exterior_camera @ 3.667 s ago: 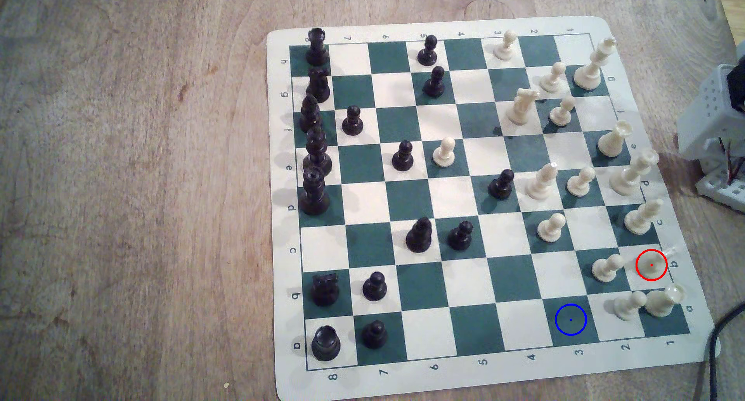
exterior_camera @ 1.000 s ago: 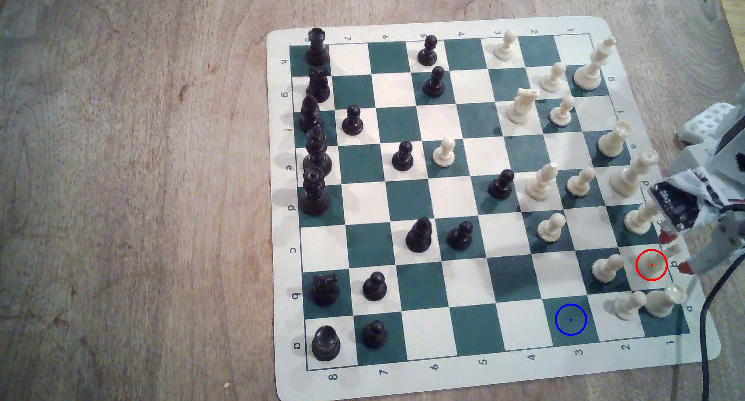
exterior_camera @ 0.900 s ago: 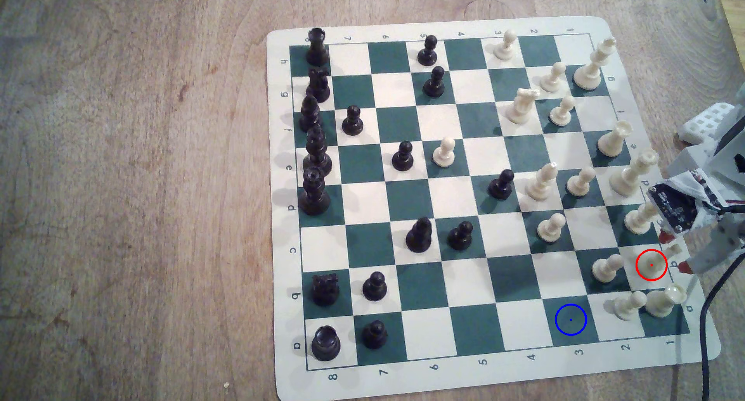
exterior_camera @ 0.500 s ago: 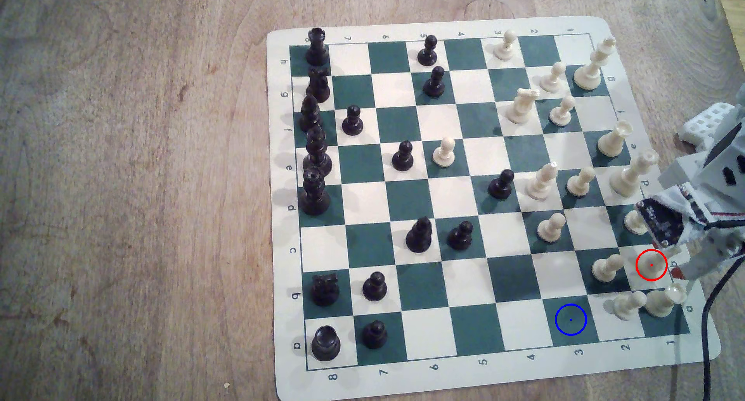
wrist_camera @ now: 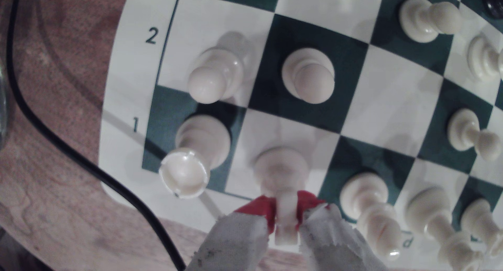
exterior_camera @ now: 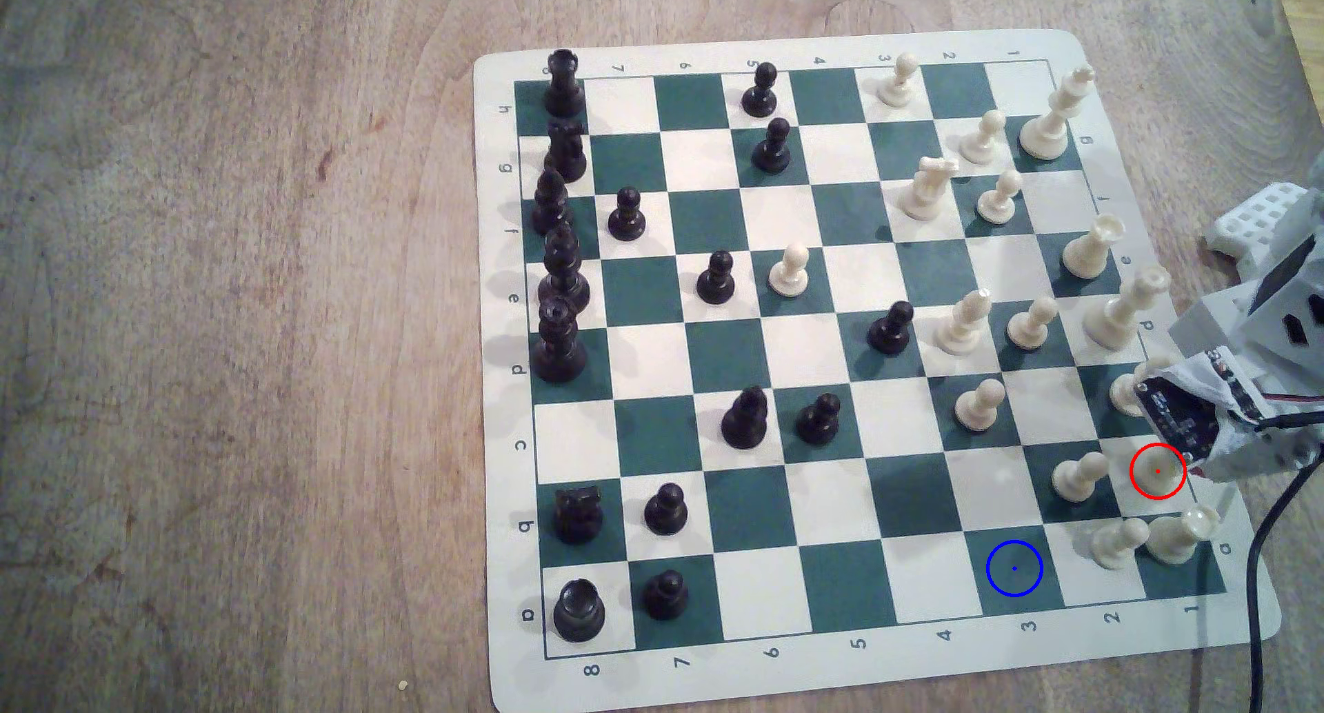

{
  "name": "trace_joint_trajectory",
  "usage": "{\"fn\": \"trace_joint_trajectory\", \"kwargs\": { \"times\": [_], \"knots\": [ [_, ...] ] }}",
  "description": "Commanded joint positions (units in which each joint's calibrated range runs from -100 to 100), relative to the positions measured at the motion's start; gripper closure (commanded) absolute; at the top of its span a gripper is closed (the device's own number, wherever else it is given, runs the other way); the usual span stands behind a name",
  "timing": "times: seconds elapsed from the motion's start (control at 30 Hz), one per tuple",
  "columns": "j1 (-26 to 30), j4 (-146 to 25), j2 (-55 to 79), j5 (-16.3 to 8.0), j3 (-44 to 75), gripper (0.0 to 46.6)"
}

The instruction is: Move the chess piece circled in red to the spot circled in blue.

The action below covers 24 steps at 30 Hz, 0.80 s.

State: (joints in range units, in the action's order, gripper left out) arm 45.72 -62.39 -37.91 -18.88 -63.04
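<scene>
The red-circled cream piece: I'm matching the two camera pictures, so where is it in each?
Exterior view: the cream piece stands on the ringed white square at the board's right edge, beside the gripper.
Wrist view: the piece, its head between the red fingertips.
Shared landmark: the flat-topped rook on the corner square.

Place: a hobby or home robotics bench, most likely
Surface: worn wooden table (exterior_camera: 236,340) with knots and grain
Setup: roll-up vinyl chessboard (exterior_camera: 845,355) laid flat, pieces mid-game
Machine: white 3D-printed arm (exterior_camera: 1268,312) with a bare circuit board
Wiring: loose black cable (exterior_camera: 1255,577) trailing over the table edge
</scene>
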Motion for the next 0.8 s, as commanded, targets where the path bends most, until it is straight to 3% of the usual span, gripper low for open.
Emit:
{"fn": "trace_joint_trajectory", "kwargs": {
  "times": [0.0, 0.4, 0.77],
  "knots": [
    [0.23, -0.43, -0.29, 0.34, 0.48, 46.4],
    [-1.02, -11.48, -4.96, 1.27, 11.0, 46.4],
    [-2.59, -22.29, -1.98, 3.71, 31.12, 46.4]
  ]
}}
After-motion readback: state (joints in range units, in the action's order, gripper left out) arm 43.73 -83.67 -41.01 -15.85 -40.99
